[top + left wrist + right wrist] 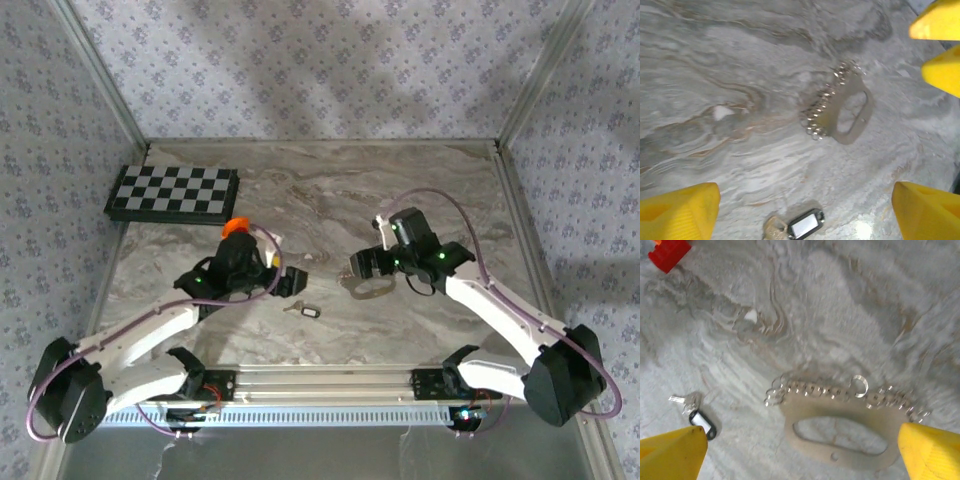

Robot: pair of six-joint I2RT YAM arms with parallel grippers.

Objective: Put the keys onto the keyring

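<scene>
The key (pixel 303 310), a small metal key with a black, white-labelled tag, lies flat on the marble table. In the left wrist view the key (pixel 796 227) sits at the lower edge, between and just below my yellow fingertips (pixel 682 210). My left gripper (pixel 805 192) is open and holds nothing. The keyring (pixel 368 291), a flat grey oval loop with a fine chain along one side, lies to the right of the key. My right gripper (pixel 802 430) hovers open right over the keyring (pixel 850 452), one fingertip at each end. The key (pixel 697 414) lies off to its left.
An orange-red block (pixel 237 226) stands behind the left wrist and appears again, as the block (pixel 669 252), in the right wrist view. A black-and-white checkered board (pixel 172 192) lies at the back left. Metal rails and patterned walls bound the table (pixel 330 190).
</scene>
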